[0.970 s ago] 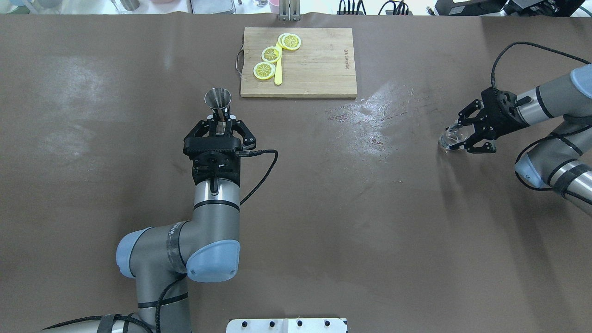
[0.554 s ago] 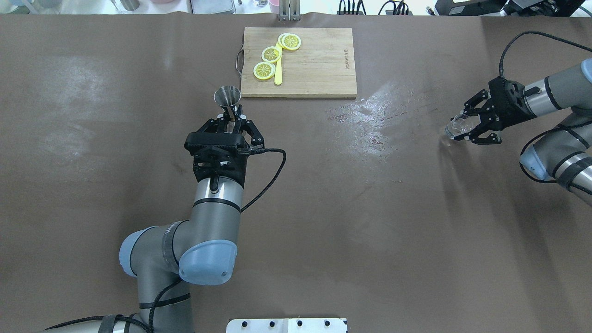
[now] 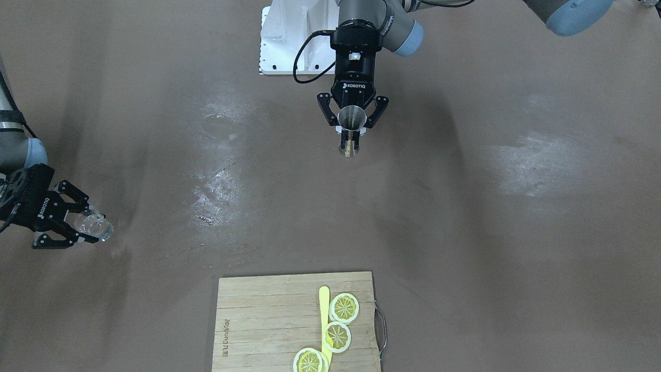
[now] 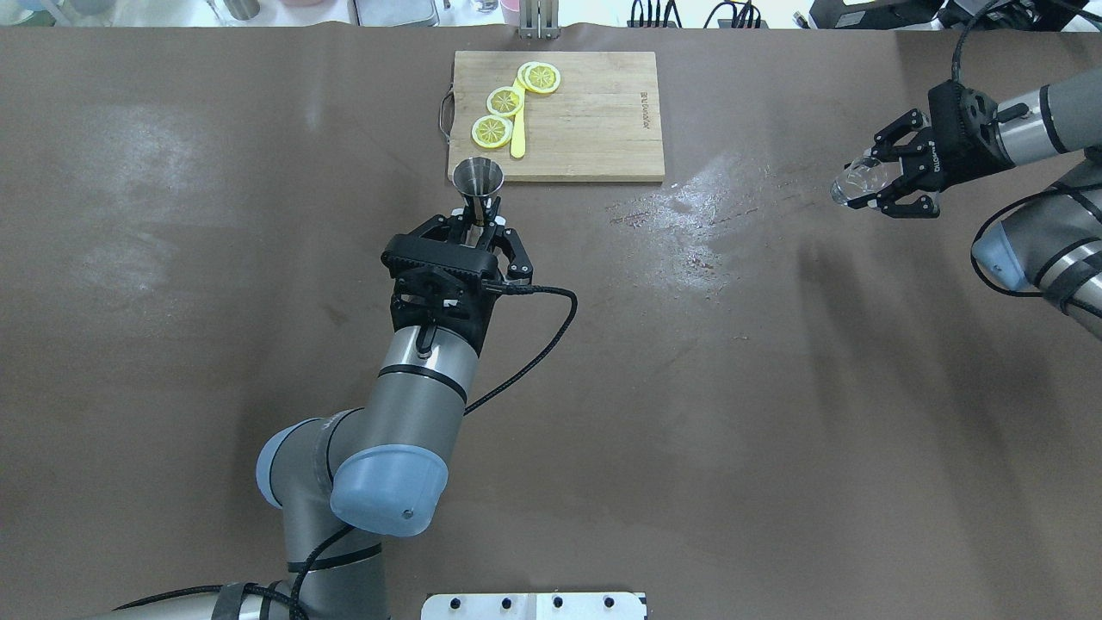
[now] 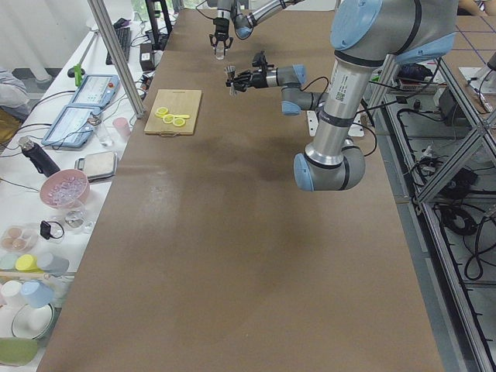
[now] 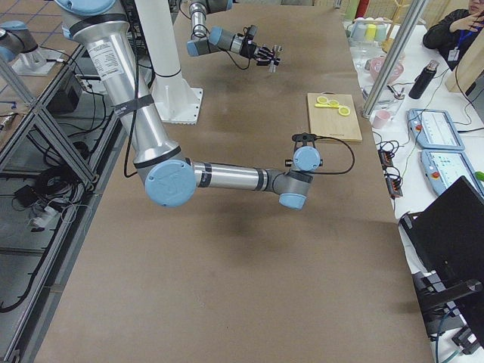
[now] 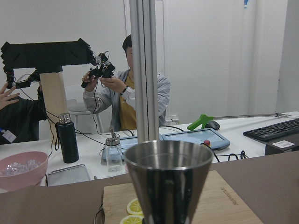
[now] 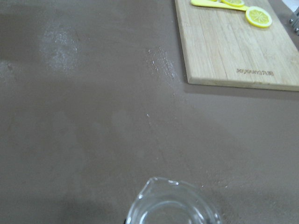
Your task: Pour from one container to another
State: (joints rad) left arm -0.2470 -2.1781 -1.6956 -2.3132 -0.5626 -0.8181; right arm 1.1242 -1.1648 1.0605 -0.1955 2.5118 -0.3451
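From across the table, my left gripper (image 3: 351,135) is clamped on the waist of the steel jigger (image 3: 351,118), which stands upright, mouth up, over the middle of the brown table (image 3: 465,232). Way out at that view's left edge, my right gripper (image 3: 77,226) pinches the clear glass cup (image 3: 95,226) between its fingers. The two vessels are well apart. Overhead now: the jigger's rim lines up with the near corner of the wooden cutting board (image 4: 594,129), where three lemon slices (image 4: 505,101) lie beside a yellow utensil (image 4: 517,142), and the cup is far off toward the table's right end. From the left end, both vessels ride clear of the tabletop. From the right end, my near arm reaches across and hides its own grip. On my left wrist camera, the jigger's upper cone fills the lower centre, with the board behind it. On my right wrist camera, the cup's rim and pouring lip peek in at the bottom edge, bare table beneath.
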